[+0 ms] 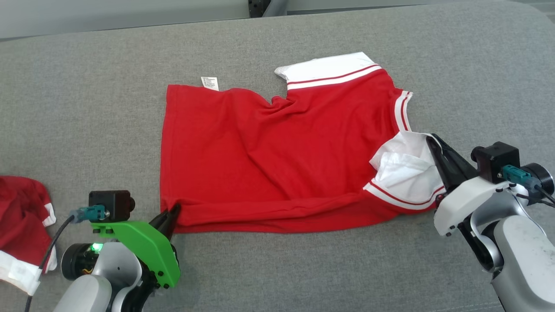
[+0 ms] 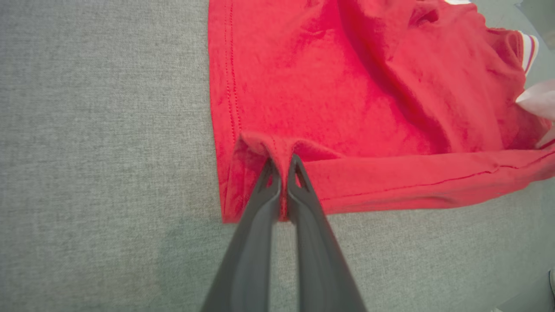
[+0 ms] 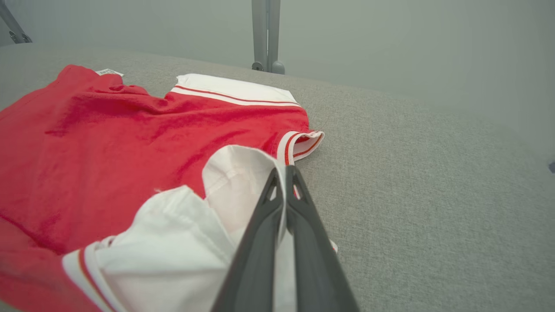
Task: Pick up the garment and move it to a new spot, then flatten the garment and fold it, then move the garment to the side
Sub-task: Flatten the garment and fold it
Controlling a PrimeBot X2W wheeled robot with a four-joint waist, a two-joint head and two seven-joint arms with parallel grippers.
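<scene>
While the garment (image 1: 269, 160) is being clamped, hem corner in left gripper (image 1: 172, 215), white trim in right gripper (image 1: 435, 145) | risk: thin pinches being pulled free under uneven tension.

- Grey woven surface (image 1: 303, 268): carries everything; evenly textured, running from the near edge of the head view to a pale strip at the far edge.
- Red garment (image 1: 269, 160): lies near the middle of the surface, spread mostly flat, with creases across its centre. Near hem doubled over in a long fold. White bands with red stripes at the right end.
- White label (image 1: 210, 82): rests on the surface, projecting from the garment's far left edge.
- Second red-and-white cloth (image 1: 21, 216): bunched on the surface at the left edge, well apart from the garment.
</scene>
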